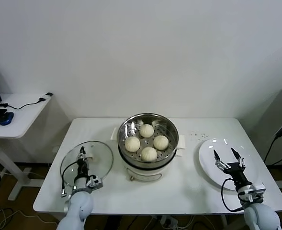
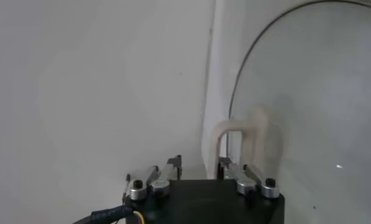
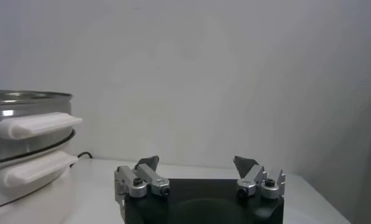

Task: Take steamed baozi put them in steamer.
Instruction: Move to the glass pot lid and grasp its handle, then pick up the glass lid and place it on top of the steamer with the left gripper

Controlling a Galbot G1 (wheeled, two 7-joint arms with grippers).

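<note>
Your four baozi [image 1: 147, 142] sit inside the steamer [image 1: 172, 125]. Left gripper [image 1: 82, 157] has its fingers narrowed around the glass lid's [image 1: 102, 160] handle [image 2: 241, 137]. Right gripper [image 1: 229, 158] hangs spread over the plate [image 1: 208, 160].

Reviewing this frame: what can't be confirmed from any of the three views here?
- Left gripper at the glass lid: the left wrist view shows the lid handle between the fingertips, but whether the grip is firm yet is unclear.
- Steamer: cropped by the right wrist view's edge, baozi hidden there.
- Plate: partly covered by the open right gripper.
</note>
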